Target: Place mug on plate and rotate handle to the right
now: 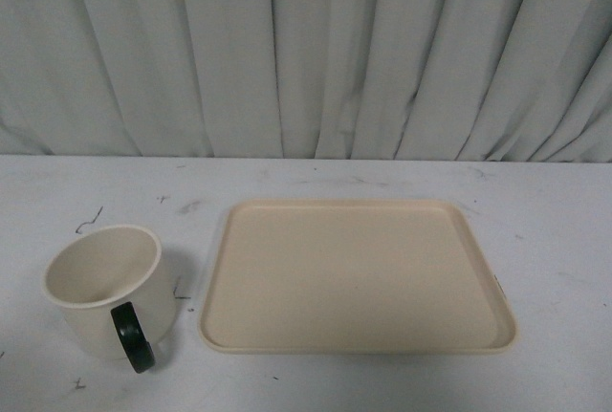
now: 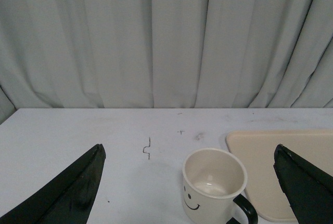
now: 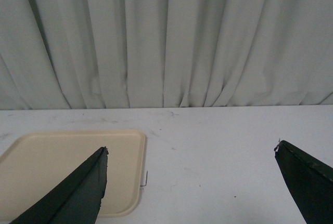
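The mug [image 1: 110, 288] stands upright on the bench [image 1: 555, 240], just left of the plate [image 1: 354, 278] and apart from it, with nothing inside it. Its handle [image 1: 132, 337] points toward the robot's side, not to the right. The plate is bare, so I judge the placing not yet begun: the step in hand is the reach for the mug.

That reach falls naturally to the left arm, whose wrist view looks straight at the mug. It calls for closing on the cup's wall clear of the handle, lifting over the low rim, setting down, then turning the handle rightward.

Left jaws and right jaws are both spread wide and empty, level above the bench; neither arm shows in the front view.
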